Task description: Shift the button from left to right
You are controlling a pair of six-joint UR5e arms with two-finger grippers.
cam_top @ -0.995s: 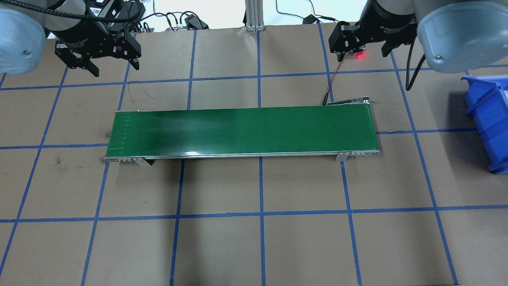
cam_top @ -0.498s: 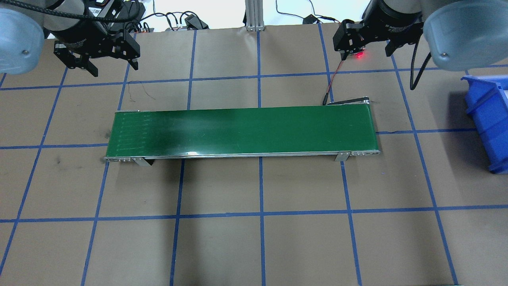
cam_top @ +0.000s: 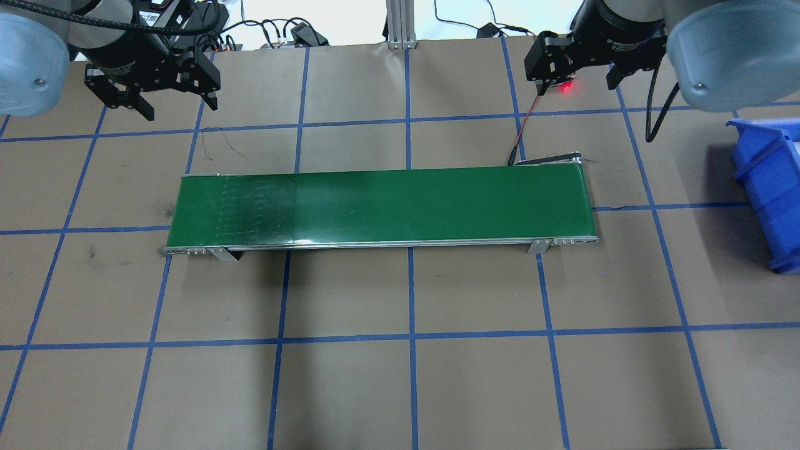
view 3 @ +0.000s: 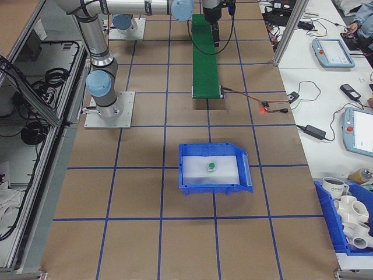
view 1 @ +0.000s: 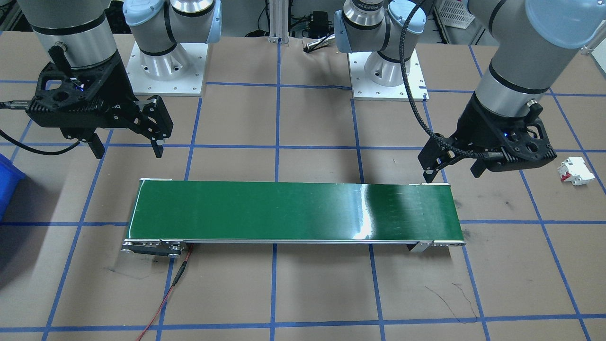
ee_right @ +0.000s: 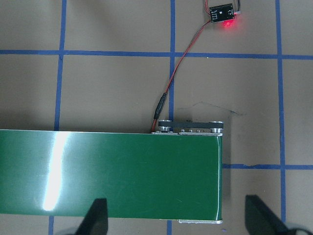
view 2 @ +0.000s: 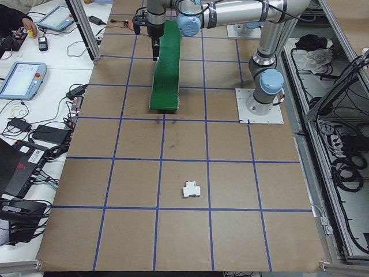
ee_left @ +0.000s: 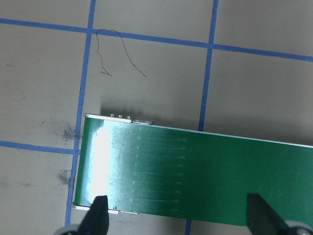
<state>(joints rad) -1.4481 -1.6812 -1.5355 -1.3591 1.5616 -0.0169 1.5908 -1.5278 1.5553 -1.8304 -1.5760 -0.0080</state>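
Both grippers wait empty above the ends of the conveyor belt; the button lies in the blue bin.

In the front-facing view the left gripper (view 1: 451,171) hangs spread and empty over one end of the conveyor belt (view 1: 293,212), and the right gripper (view 1: 128,148), also spread, over the other end; a white breaker block (view 1: 575,171) lies beyond the belt's left-arm end. In the overhead view the belt carries nothing. In the exterior right view the button (view 3: 211,167) sits inside the blue bin (view 3: 192,188), well apart from the belt. Both wrist views show wide-apart fingers (ee_left: 98,215) over bare belt. I judge the move looks done; to finish well, the arms should stay high and clear of the belt.
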